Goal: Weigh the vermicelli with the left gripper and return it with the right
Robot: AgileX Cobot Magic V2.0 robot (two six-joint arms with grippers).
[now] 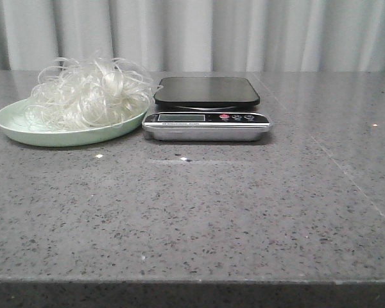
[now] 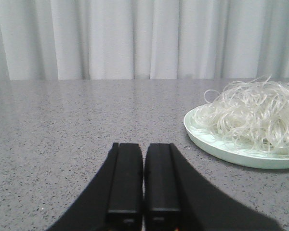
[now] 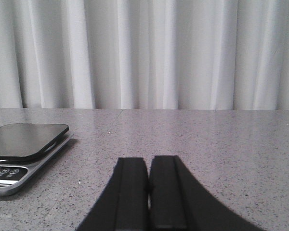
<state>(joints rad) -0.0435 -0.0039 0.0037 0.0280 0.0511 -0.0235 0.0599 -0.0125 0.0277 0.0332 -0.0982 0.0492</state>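
Note:
The vermicelli [image 1: 86, 90], a fluffy clump of translucent white strands, lies on a pale green plate [image 1: 25, 131] at the back left of the table. It also shows in the left wrist view [image 2: 255, 115], ahead of and beside my left gripper [image 2: 144, 147], which is shut and empty low over the table. The scale [image 1: 206, 109] with its black platform stands just right of the plate and holds nothing. My right gripper [image 3: 149, 161] is shut and empty, with the scale [image 3: 21, 149] off to its side. Neither gripper shows in the front view.
The grey speckled table [image 1: 199, 218] stretches to a front edge near the camera. A pale curtain [image 1: 199, 32] hangs behind the table. The scale's display and buttons [image 1: 205, 118] face the front.

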